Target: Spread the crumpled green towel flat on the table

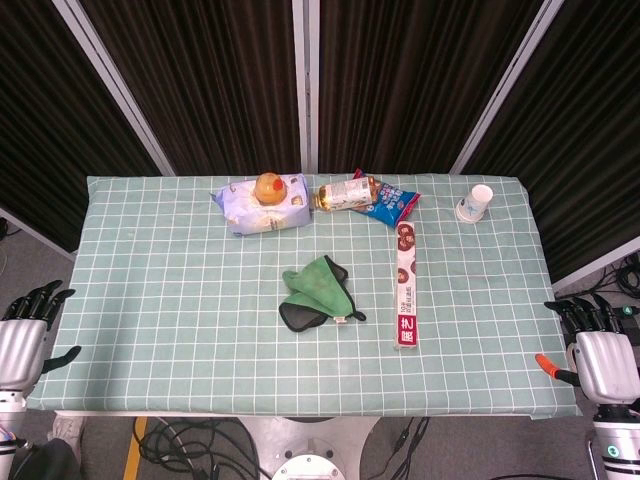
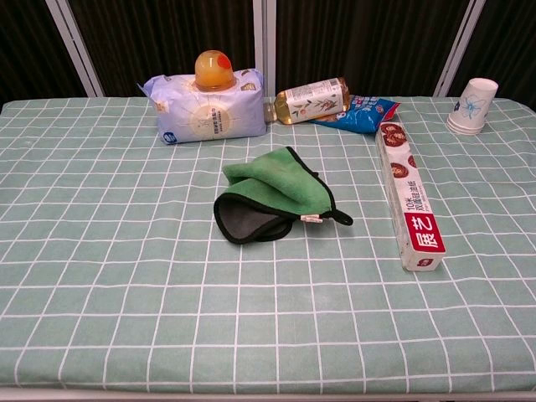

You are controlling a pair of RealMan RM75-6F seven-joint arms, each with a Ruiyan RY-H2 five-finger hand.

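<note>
- The crumpled green towel with black edging lies folded over itself near the middle of the table, untouched by either hand; its dark grey underside shows at the front-left corner and a small white tag sits at its front edge.
- The left hand hangs off the table's front-left corner, fingers apart and holding nothing.
- The right hand hangs off the front-right corner, fingers likewise apart and empty, with an orange tip showing at its thumb.
- The table is covered by a pale green cloth with a white grid, lightly wrinkled.
- A long white and red cling-film box lies lengthwise to the right of the towel, apart from it.
- Along the back stand a pale blue plastic bag with a round orange jelly cup on top, a lying bottle of amber drink, a blue snack packet and an upturned white paper cup.
- Behind the table hang dark ribbed panels in white frames.
- Cables lie on the floor in front of the table.
</note>
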